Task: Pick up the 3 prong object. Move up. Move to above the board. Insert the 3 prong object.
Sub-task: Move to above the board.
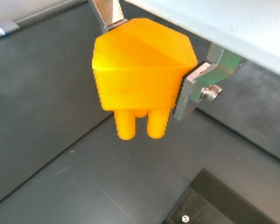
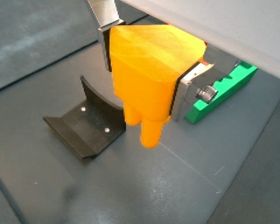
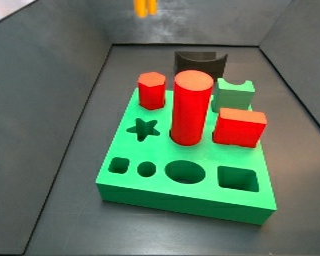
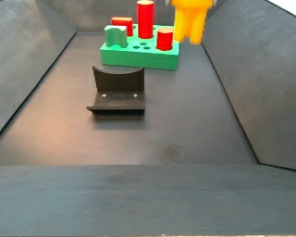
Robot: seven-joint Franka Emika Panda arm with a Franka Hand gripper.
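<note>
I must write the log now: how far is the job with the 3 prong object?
Pick-up and lift look done: the pincer holds the orange 3 prong object clear of the floor. In hand: carrying it toward the green board. Left: insertion; the prongs hang free.

One hand (image 2: 149,74) grips one orange 3 prong object (image 2: 152,70); one green board (image 3: 190,180) carries three red pieces (image 3: 190,106); one fixture (image 4: 117,89).

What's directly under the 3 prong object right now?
The tool holds the 3 prong object above bare dark floor, between the fixture and green board. The floor directly beneath is bare.
</note>
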